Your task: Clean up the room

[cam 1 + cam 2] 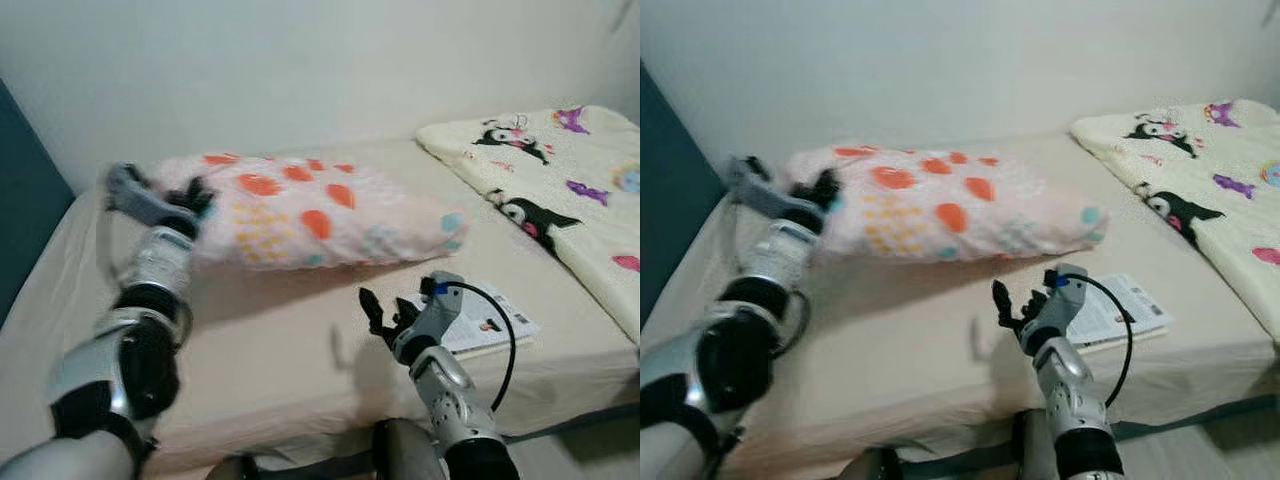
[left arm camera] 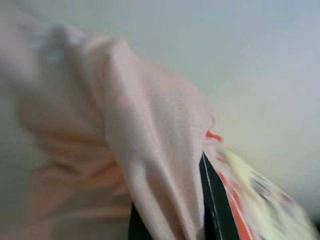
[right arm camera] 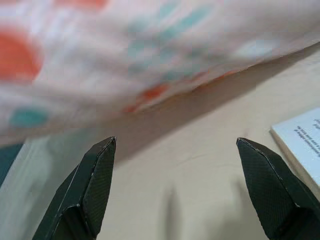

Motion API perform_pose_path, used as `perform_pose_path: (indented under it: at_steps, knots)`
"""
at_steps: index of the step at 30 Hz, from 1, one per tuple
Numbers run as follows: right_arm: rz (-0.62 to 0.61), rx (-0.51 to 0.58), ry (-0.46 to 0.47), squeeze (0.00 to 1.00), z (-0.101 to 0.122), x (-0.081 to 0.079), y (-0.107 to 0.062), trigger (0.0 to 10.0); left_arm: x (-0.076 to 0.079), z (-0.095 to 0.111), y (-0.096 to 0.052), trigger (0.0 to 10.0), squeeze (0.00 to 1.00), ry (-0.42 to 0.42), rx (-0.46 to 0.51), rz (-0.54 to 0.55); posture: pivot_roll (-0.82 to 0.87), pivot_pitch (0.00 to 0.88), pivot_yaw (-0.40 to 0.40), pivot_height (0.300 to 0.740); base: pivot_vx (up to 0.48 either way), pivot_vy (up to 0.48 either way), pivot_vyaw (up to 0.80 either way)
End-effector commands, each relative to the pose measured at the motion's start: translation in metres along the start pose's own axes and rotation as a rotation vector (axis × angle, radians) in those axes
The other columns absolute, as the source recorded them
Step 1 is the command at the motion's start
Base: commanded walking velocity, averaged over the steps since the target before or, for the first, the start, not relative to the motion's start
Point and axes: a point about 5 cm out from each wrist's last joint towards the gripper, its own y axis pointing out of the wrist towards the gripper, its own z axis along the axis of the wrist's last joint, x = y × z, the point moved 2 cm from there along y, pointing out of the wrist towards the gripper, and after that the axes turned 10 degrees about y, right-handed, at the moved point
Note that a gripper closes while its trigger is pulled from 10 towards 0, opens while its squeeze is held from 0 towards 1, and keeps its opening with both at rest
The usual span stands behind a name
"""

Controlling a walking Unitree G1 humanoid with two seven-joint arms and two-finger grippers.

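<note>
Right wrist view: right gripper (image 3: 177,187) w/ both black fingers (image 3: 92,192) spread wide, nothing between them, hovering just above the beige bed sheet (image 3: 190,150). White booklet (image 3: 305,140) edge lies on the sheet beside one finger, not touching.

Head views, near to far: right gripper (image 1: 383,315) sits low over the front part of the bed (image 1: 280,370), near the bed's front edge, fingers apart. A black cable (image 1: 505,345) loops from its wrist. Just beyond it, on the robot's right, the booklet (image 1: 480,325) lies flat on the sheet, printed side up.

Further back, the pillow (image 1: 320,215), pale pink w/ orange, teal and yellow spots, is raised at its left end, lengthwise over the middle of the bed, its right end toward the blanket. Left gripper (image 1: 190,195) is at the pillow's left end, arm reaching forward; image blurred there. Left wrist view shows pink fabric (image 2: 150,150) bunched right over the black fingers (image 2: 212,192), so it looks pinched on the pillow's corner, though blur makes the grip hard to confirm.

To the far right, a cream blanket (image 1: 560,180) w/ cartoon characters covers that side of the bed, apart from the pillow. Behind everything, a plain pale wall (image 1: 320,70); a dark teal panel (image 1: 25,210) stands at the bed's left side.
</note>
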Motion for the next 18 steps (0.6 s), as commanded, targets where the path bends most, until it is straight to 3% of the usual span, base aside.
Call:
perform_pose_path:
  at_steps: [1,4,6,7,8,9,10,11,12,13,14,18]
  knots:
    - [0.005,-0.003,0.002,0.0,-0.003,0.0,0.001,10.0,-0.01,0.035,0.003,0.0,0.0,0.058,0.118,0.081,-0.09,0.0,0.063,0.6,0.0,0.0,0.0]
    - [0.006,0.0,0.001,0.0,-0.002,0.0,0.001,10.0,-0.009,0.033,0.003,0.0,0.0,0.113,0.101,0.074,-0.09,0.0,0.07,0.6,0.0,0.0,0.0]
    - [0.006,0.015,0.006,0.0,-0.001,0.001,0.0,10.0,-0.001,0.013,0.002,0.0,0.0,0.181,0.041,0.015,-0.08,0.0,0.069,0.6,0.0,0.0,0.0]
    - [0.006,0.015,0.006,0.0,-0.001,0.001,0.0,10.0,-0.001,0.013,0.002,0.0,0.0,0.181,0.041,0.015,-0.08,0.0,0.069,0.6,0.0,0.0,0.0]
    - [0.017,0.024,0.005,0.0,0.0,0.001,-0.001,10.0,0.005,-0.006,-0.001,0.0,0.0,0.187,-0.008,-0.039,-0.08,0.0,0.069,0.6,0.0,0.0,0.0]
    - [0.017,0.024,0.005,0.0,0.0,0.001,-0.001,10.0,0.005,-0.006,-0.001,0.0,0.0,0.187,-0.008,-0.039,-0.08,0.0,0.069,0.6,0.0,0.0,0.0]
    - [0.027,0.022,-0.001,0.0,-0.002,0.001,-0.002,10.0,0.011,-0.028,-0.007,0.6,0.0,0.203,-0.064,-0.097,-0.08,0.0,0.069,0.605,0.0,0.0,0.0]
    - [0.027,0.022,-0.001,0.0,-0.002,0.001,-0.002,10.0,0.011,-0.028,-0.007,0.6,0.0,0.203,-0.064,-0.097,-0.08,0.0,0.069,0.605,0.0,0.0,0.0]
    - [0.038,0.018,-0.007,0.0,-0.004,0.0,-0.004,10.0,0.017,-0.055,-0.015,6.3,0.0,0.184,-0.133,-0.157,-0.09,0.001,0.065,0.61,0.0,0.0,0.0]
    - [0.044,0.012,-0.012,0.0,-0.006,-0.001,-0.005,10.0,0.019,-0.08,-0.025,10.0,0.0,0.171,-0.195,-0.195,-0.09,0.001,0.062,0.615,0.0,0.0,0.0]
    - [0.046,0.008,-0.014,0.0,-0.007,-0.001,-0.006,10.0,0.02,-0.094,-0.031,10.0,0.0,0.163,-0.231,-0.213,-0.09,0.001,0.062,0.62,0.0,0.0,0.0]
    - [0.052,0.005,-0.018,0.0,-0.008,0.0,-0.007,10.0,0.018,-0.114,-0.041,10.0,0.0,0.158,-0.284,-0.207,-0.08,0.002,0.059,0.629,0.0,0.0,0.0]
